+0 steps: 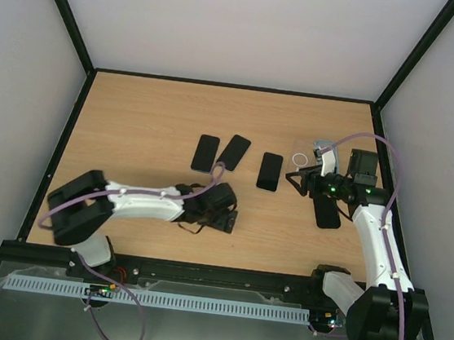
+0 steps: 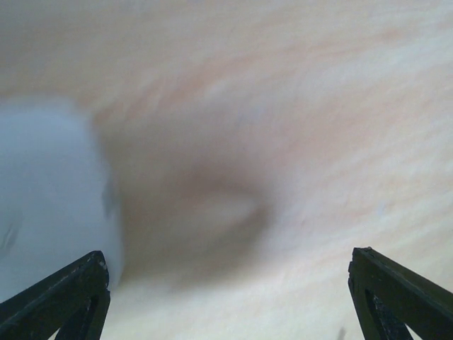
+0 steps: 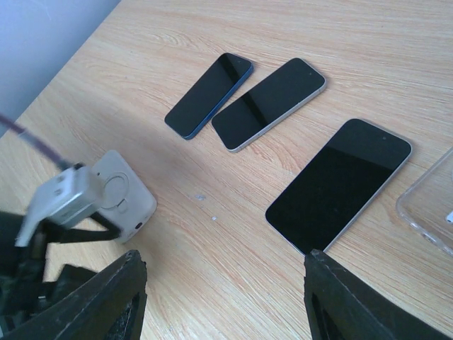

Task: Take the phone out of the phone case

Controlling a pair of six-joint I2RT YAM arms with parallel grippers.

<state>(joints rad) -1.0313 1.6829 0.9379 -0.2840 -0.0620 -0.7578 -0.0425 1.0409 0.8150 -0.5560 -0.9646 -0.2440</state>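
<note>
Both arms (image 1: 145,204) wear white shells, black joints, looping purple cables (image 1: 370,136) and black fingers (image 3: 92,304).

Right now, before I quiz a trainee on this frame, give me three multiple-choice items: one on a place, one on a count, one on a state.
1. Where does the clear plastic phone case lie relative to the row of three black-screened phones?
A) left of it
B) right of it, on the right arm's side
C) on top of a phone

2. How many phones show in the right wrist view?
A) one
B) three
C) five

3. The right gripper is:
A) open and empty
B) shut on a phone
C) shut on the case

Answers: B, the case lies just past the rightmost phone. B, three lie face up on the wooden table. A, its fingers stand wide apart with nothing between them.
</note>
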